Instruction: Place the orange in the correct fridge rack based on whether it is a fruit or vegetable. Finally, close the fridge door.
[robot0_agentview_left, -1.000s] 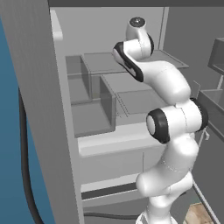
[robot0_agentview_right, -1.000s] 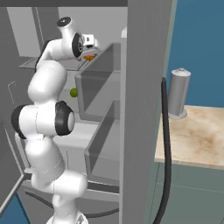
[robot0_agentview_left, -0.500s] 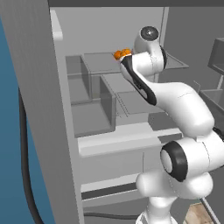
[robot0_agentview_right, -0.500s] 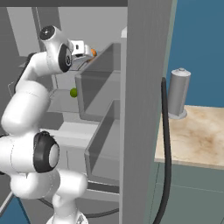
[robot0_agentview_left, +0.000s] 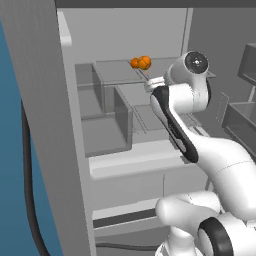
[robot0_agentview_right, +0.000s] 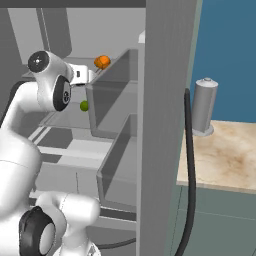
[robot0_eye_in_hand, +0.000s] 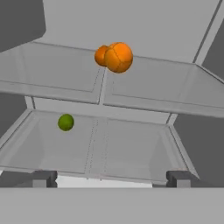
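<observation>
Orange, small segmented ball, rests on the upper glass fridge rack beside a second orange ball; no legible writing; end effector, earlier closer, now withdrawn, jaws wide, empty

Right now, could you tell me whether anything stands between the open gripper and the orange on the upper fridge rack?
Nothing visible does. In the hand view the orange sits on the upper rack beside a second orange fruit, with open space before the gripper. The green ball lies lower.
</observation>
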